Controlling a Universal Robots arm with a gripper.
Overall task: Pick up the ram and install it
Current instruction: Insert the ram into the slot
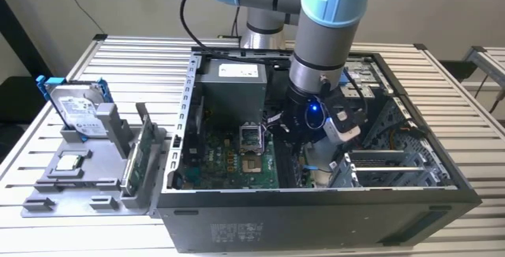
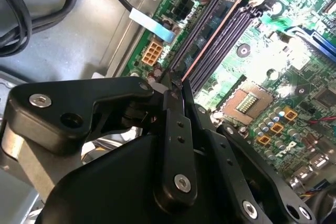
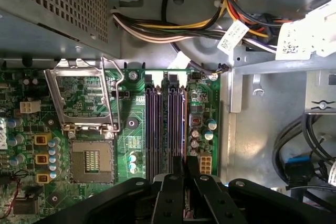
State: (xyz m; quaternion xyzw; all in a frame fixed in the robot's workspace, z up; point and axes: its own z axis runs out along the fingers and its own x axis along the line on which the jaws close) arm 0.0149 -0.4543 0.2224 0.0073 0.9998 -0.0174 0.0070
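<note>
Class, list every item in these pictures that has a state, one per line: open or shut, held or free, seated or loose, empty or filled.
computer case: side open, lying flat.
ram: standing in a motherboard slot, between the fingers.
gripper: shut on the ram.
processor socket: empty, its metal frame flipped open.
hard drive: free, standing upright in the grey holder.

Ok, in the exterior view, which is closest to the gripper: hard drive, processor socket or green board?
1. Processor socket, inside the case beside the gripper.
2. Green board, on the rack outside.
3. Hard drive, farthest toward the view's left.
</note>
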